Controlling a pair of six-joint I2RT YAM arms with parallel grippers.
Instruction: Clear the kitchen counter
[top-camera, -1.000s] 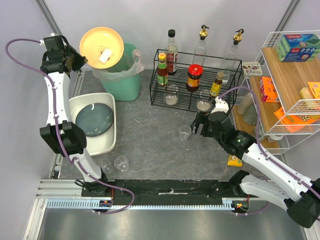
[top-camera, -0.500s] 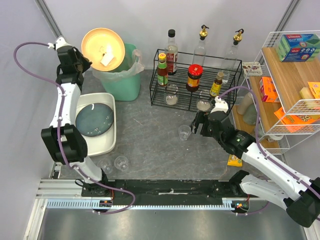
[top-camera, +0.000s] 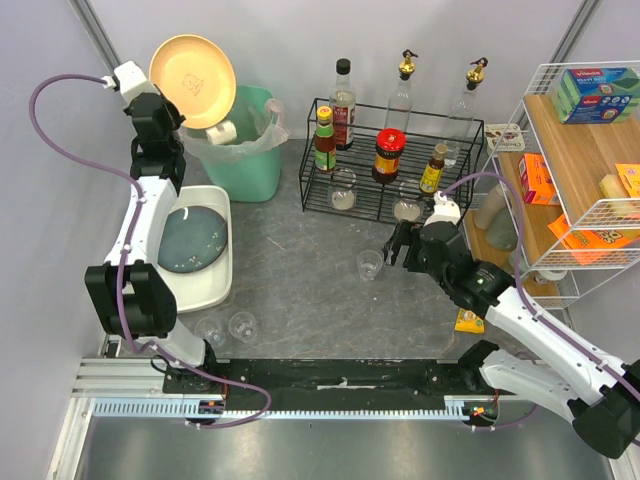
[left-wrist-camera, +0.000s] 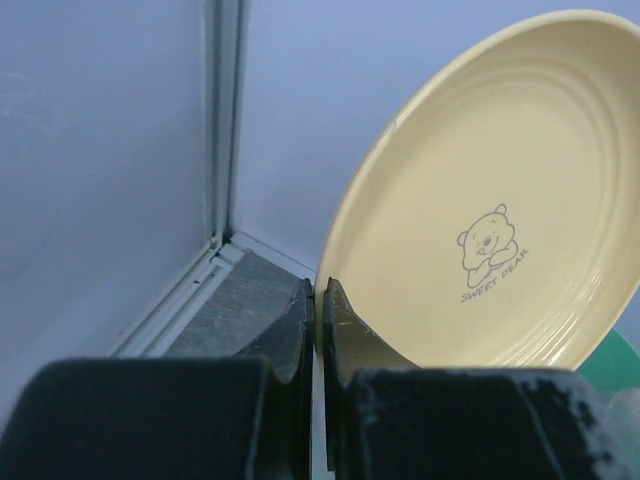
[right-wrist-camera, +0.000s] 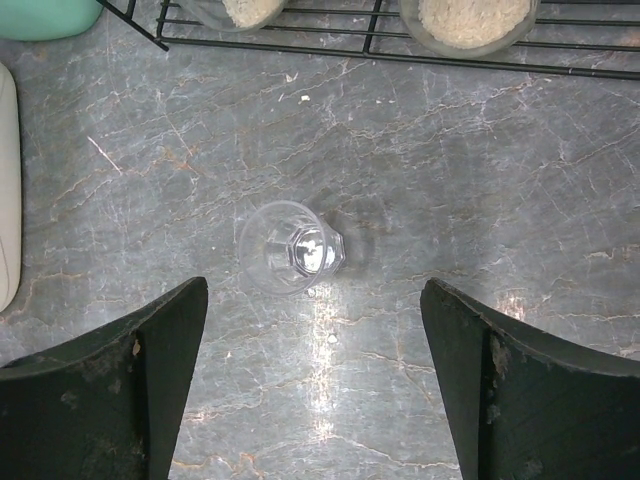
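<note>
At bin (top-camera: 250, 165) rim | left tool (left-wrist-camera: 318, 300) pinches plate (left-wrist-camera: 480, 200) edge | right tool (right-wrist-camera: 312, 295) spread near glass (right-wrist-camera: 292, 247)

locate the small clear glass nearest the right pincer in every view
Top external: glass mid counter, just left of the right pincer.
Left wrist: not in it.
Right wrist: glass at centre, ahead of the open pincer.
Shared landmark: black wire rack behind it.

At the far left corner of the dark grey mottled stone worktop (top-camera: 300, 290), the left jaws pinch the rim of a round yellow plate (top-camera: 193, 68), which tilts steeply above a green plastic bin (top-camera: 255, 160). A white lump (top-camera: 222, 131) sits at the plate's lower edge. Mid-worktop, the right jaws stand spread just beside a small clear glass (top-camera: 369, 264).
</note>
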